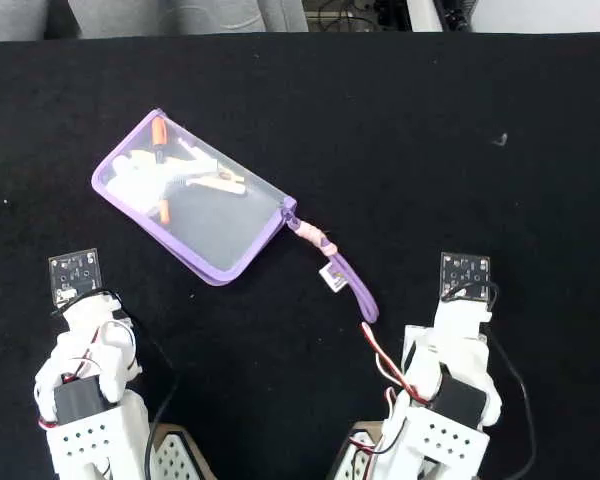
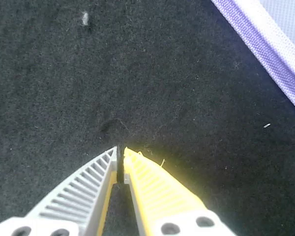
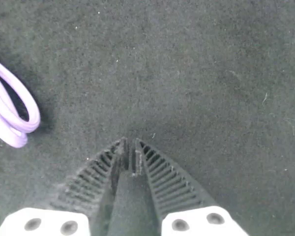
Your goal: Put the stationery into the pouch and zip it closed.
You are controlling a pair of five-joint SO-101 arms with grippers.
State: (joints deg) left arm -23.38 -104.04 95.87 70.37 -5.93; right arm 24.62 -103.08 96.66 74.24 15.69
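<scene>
1. The high view takes in the whole pouch [image 1: 190, 205]. It is a flat rectangle with rounded corners and lies tilted on the black table [image 1: 430, 150], left of centre and beyond the left arm [image 1: 85, 370].
2. The pouch face is clear mesh-like plastic bound with a purple edge. Through it the stationery [image 1: 185, 175] shows as a loose cluster of white and orange pieces, gathered toward the far-left end.
3. The zip pull [image 1: 290, 208] sits at the pouch's right corner. From there a purple strap [image 1: 345, 280] runs right and nearer, carrying a small white tag [image 1: 331, 278]. Its end lies just left of the right arm [image 1: 455, 370].
4. The left wrist view shows the pouch [image 2: 275, 54] close up. The purple binding has a fine woven grain, with pale mesh beside it. The table cloth looks felt-like and flecked with lint.
5. The left gripper [image 2: 122, 155] hangs over bare cloth near that edge, apart from it. Its fingers, one yellow and one white, are ribbed wedges pressed together at the tips.
6. The right wrist view shows the strap [image 3: 10, 118] as a smooth doubled loop lying flat on the cloth.
7. The right gripper [image 3: 129, 147] is beside the loop without touching it, its ribbed fingers together at the tips.
</scene>
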